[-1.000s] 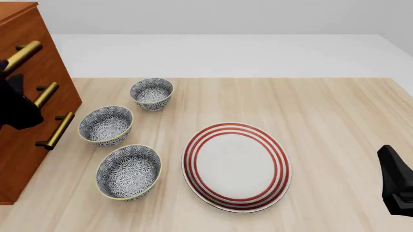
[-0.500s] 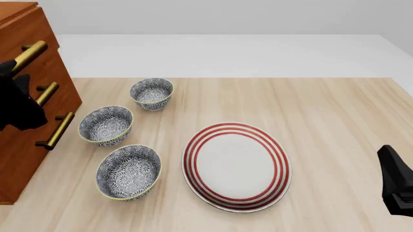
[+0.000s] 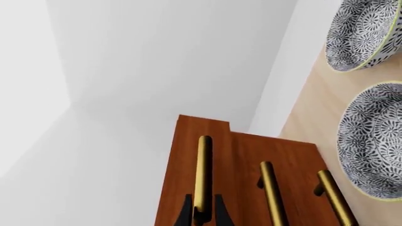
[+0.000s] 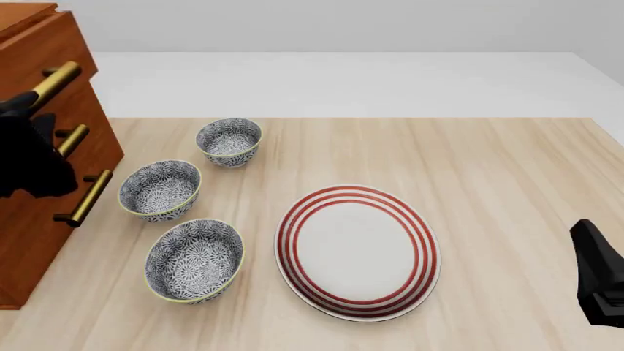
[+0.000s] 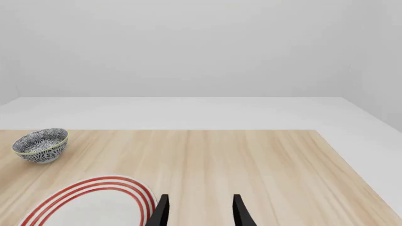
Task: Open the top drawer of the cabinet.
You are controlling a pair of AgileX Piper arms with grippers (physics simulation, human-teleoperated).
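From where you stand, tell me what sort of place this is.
Probably a simulated dining setup: a light wooden table holding three blue-patterned bowls and a red-ringed white plate, beside a reddish-brown wooden cabinet, against bare white walls.

Right end effector (image 5: 199, 212) fingers parted over bare bench (image 5: 264, 165). Red-ringed plate (image 5: 94, 202) lies well to the left of the fingers, not touching. Patterned bowl (image 5: 40, 144) sits well apart.

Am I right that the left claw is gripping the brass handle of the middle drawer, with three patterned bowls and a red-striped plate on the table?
Not quite. The left gripper is closed on the handle of the top drawer, not the middle one; the left wrist view shows its fingers around that uppermost bar. The three bowls and the plate are as you say.
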